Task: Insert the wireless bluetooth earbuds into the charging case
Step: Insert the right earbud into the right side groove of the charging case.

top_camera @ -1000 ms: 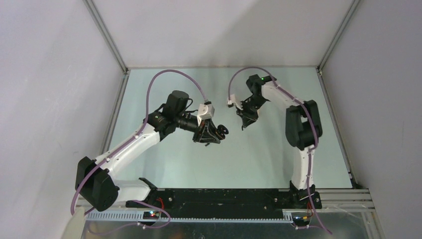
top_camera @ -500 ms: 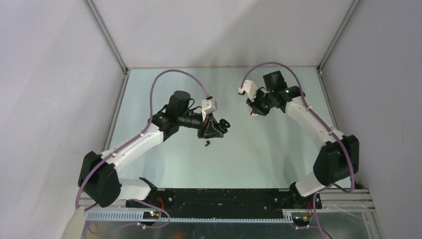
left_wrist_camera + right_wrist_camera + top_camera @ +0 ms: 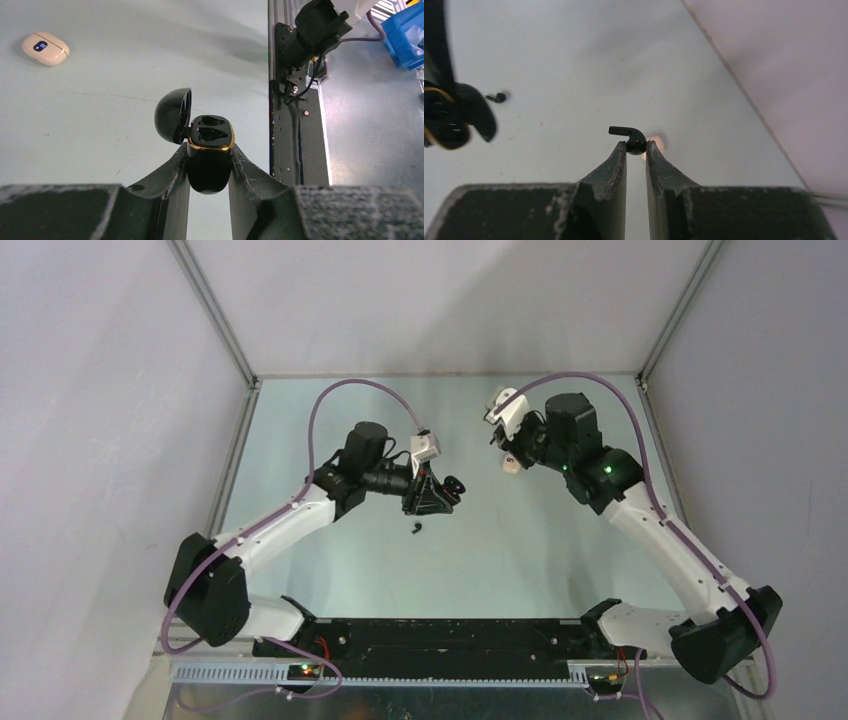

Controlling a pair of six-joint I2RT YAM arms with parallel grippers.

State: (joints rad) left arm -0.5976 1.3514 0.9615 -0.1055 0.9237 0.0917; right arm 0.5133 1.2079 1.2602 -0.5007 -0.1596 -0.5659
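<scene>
My left gripper is shut on the black charging case, which has a gold rim. Its lid is open and both wells look empty. In the top view this gripper holds the case above the table's middle. My right gripper is shut on a black earbud, stem pointing left, and sits at the back right in the top view. A second black earbud lies on the table below the left gripper; it also shows in the right wrist view. No cream earbuds are visible.
A closed cream charging case lies on the table under the right gripper; it also shows in the left wrist view. The black base rail runs along the near edge. A blue bin sits beyond it.
The right arm has swung outward to the right and its gripper has moved back with the black earbud. The left gripper shifted slightly back, uncovering the black earbud on the table.
</scene>
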